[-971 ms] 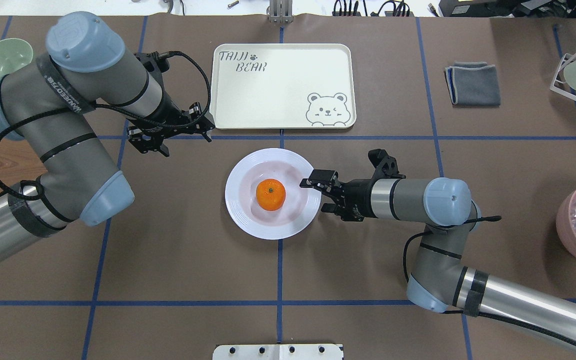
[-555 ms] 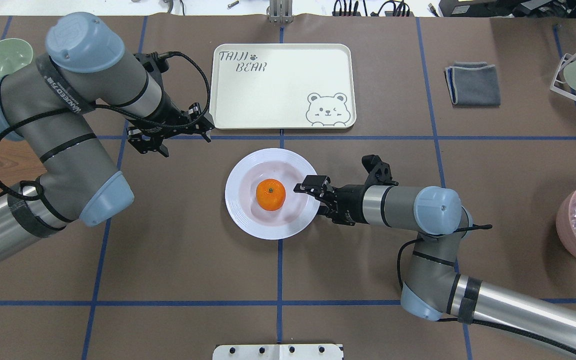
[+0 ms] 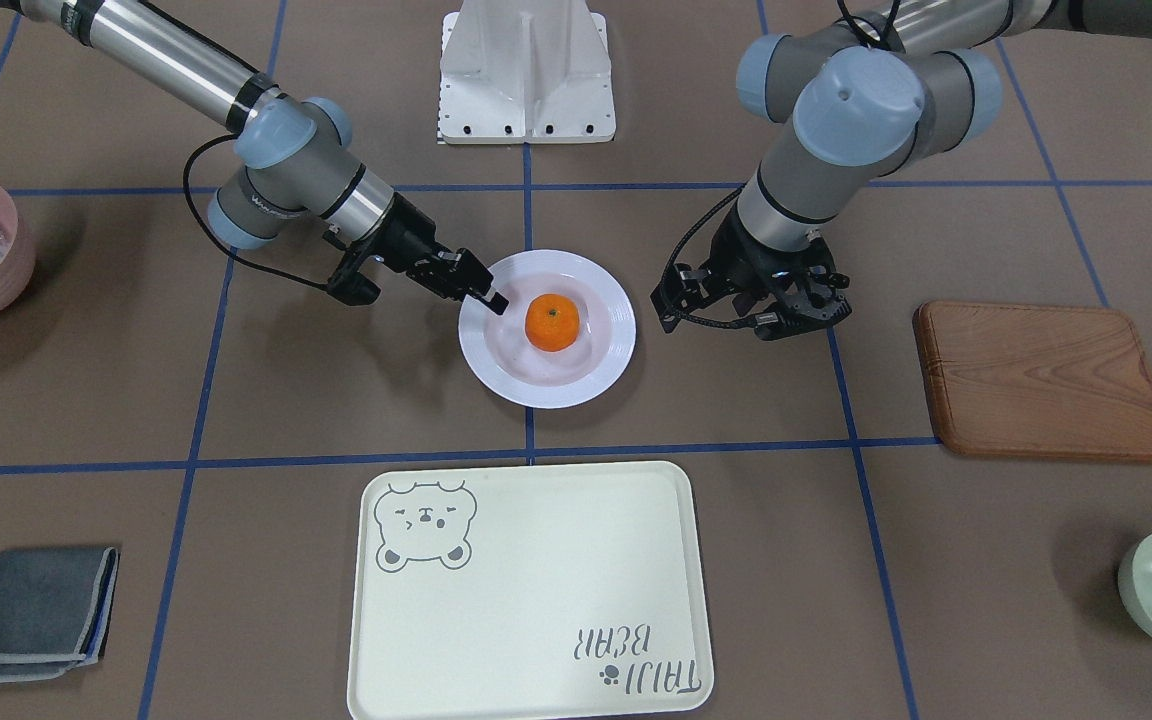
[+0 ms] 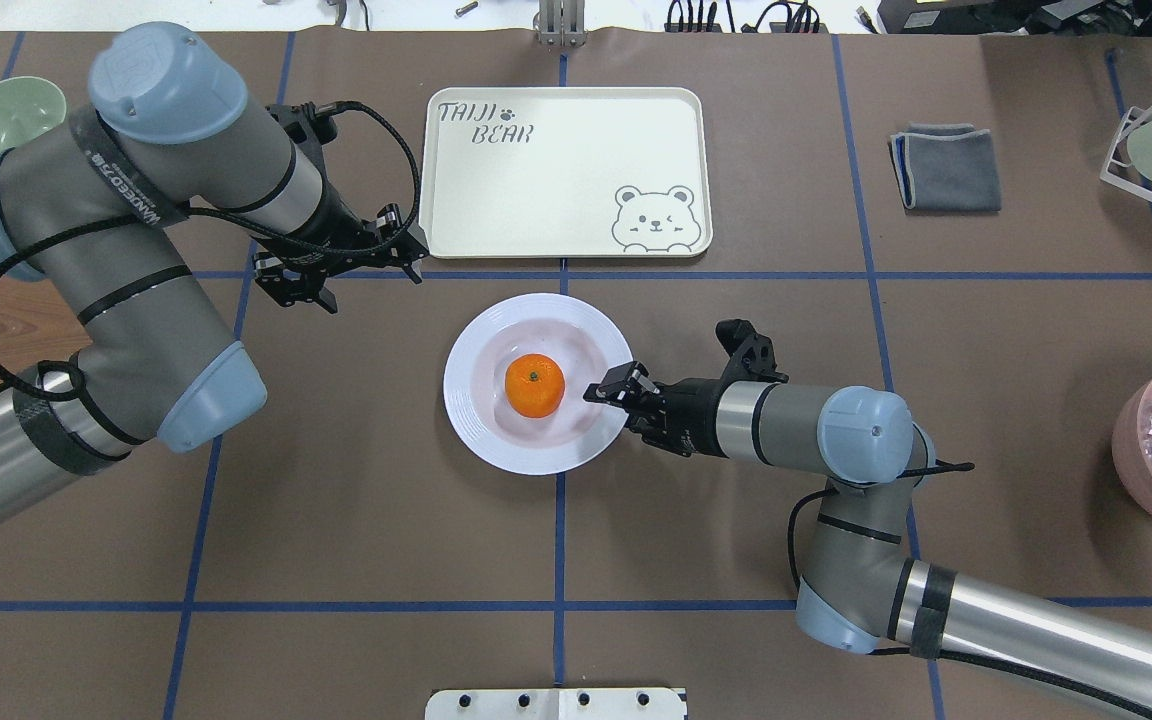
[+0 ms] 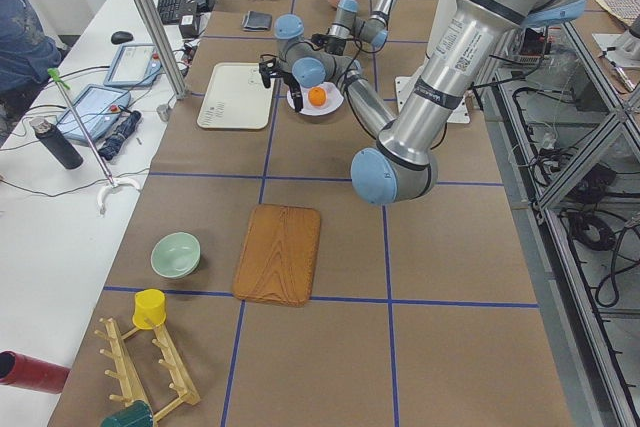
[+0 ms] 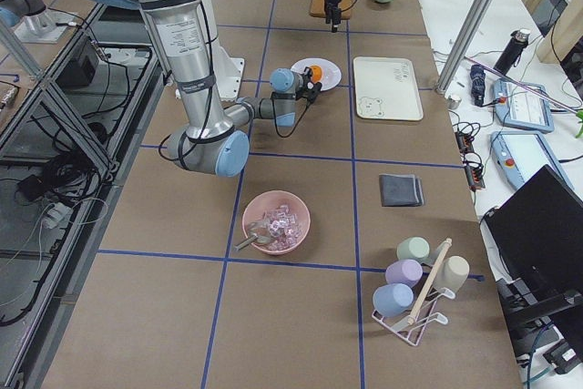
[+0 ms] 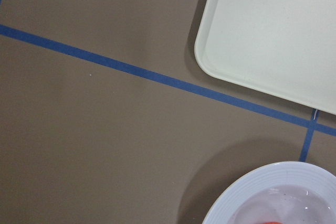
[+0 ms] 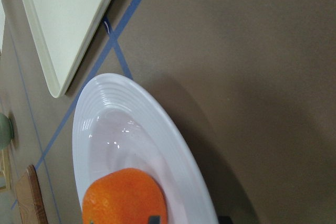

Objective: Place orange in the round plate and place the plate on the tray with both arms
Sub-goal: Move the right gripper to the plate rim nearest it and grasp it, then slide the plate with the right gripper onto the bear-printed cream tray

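Tipping threatens: right hand (image 4: 612, 398), closing at the rim of the round plate (image 4: 476, 430), could lift one-sidedly, rolling the orange (image 4: 534, 387) off.

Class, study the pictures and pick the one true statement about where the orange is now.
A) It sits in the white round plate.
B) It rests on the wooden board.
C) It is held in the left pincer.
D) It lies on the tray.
A: the orange sits in the middle of the round plate. The plate stands on the table, short of the tray.
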### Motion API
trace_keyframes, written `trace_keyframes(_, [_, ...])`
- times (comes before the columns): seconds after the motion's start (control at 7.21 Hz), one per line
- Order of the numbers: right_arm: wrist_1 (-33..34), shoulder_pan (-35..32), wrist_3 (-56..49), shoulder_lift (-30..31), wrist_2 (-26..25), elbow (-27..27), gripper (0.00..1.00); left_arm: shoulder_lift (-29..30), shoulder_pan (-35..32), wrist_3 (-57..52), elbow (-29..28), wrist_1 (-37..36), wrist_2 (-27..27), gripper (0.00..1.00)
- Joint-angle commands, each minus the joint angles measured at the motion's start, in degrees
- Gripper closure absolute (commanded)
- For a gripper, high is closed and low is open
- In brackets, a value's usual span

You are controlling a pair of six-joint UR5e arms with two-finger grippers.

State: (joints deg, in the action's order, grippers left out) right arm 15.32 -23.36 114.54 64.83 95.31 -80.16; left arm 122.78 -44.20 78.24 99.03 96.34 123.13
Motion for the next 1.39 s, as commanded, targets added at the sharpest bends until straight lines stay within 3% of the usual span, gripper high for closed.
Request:
trace_keyframes(0.0, [-0.2,-0.1,0.1,-0.1,-0.1,-0.7,1.00,0.0,0.0,0.1,0.2,0.0,0.0,0.02])
trace_keyframes(0.28, [-1.9,-0.4,0.5,0.0,-0.7,-1.4,1.00,0.1,0.0,0.1,0.3,0.0,0.0,0.02])
trace_keyframes(0.69, [-6.4,-0.5,3.1,0.1,-7.5,-1.5,1.00,0.0,-1.1,-0.1,2.0,0.1,0.3,0.02])
trace_keyframes(0.97, [-6.5,-0.3,5.3,0.1,-13.3,-2.0,1.00,-0.1,-2.5,-0.1,2.6,0.1,1.6,0.02])
trace_keyframes(1.25, [-5.9,0.7,7.1,-0.5,-22.6,-1.9,1.00,-4.2,-4.3,-0.2,6.3,0.2,2.6,0.02])
